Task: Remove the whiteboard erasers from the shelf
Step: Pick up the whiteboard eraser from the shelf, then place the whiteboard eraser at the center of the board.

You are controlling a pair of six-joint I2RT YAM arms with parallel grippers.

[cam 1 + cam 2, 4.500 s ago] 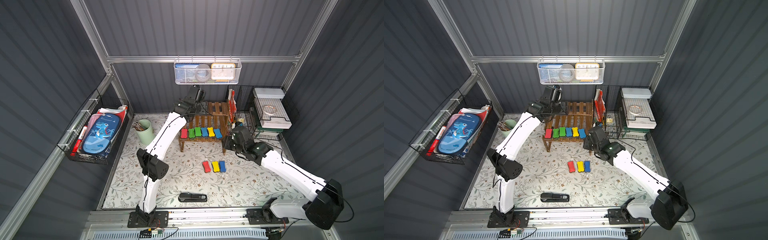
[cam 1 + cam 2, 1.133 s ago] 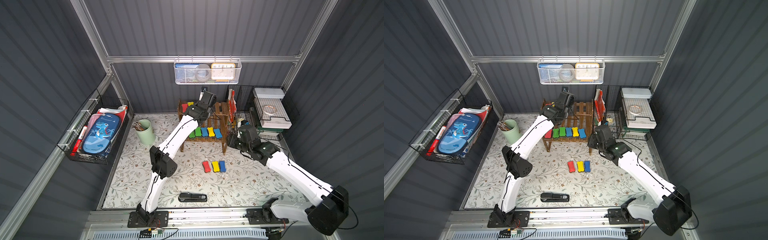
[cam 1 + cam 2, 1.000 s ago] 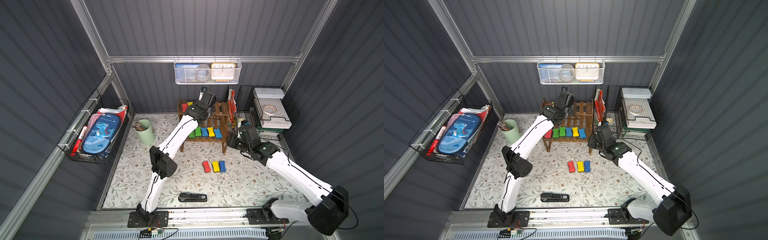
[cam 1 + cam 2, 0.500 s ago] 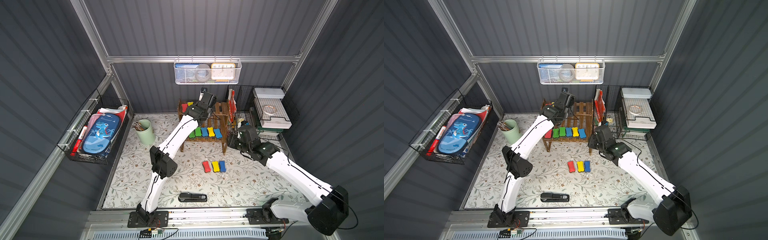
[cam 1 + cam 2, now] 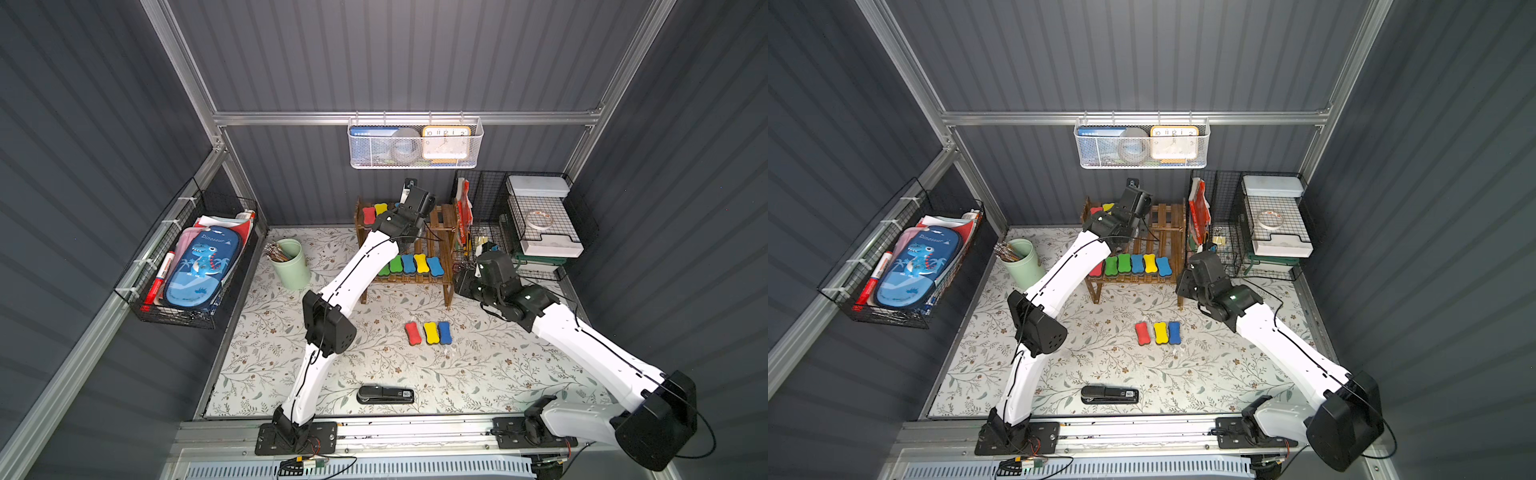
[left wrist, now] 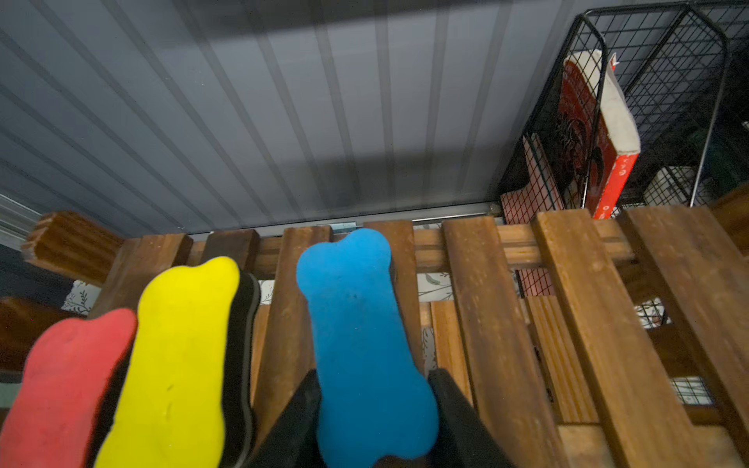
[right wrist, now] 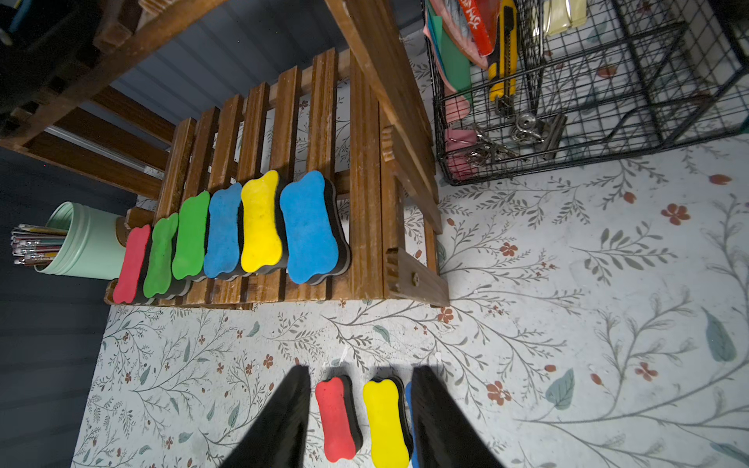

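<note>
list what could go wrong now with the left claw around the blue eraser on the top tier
1. The left claw grips only one end of the blue eraser, so it may tilt or slip while lifting off the shelf.
2. The yellow eraser lies close beside the claw; a sideways pull could knock it.
</note>
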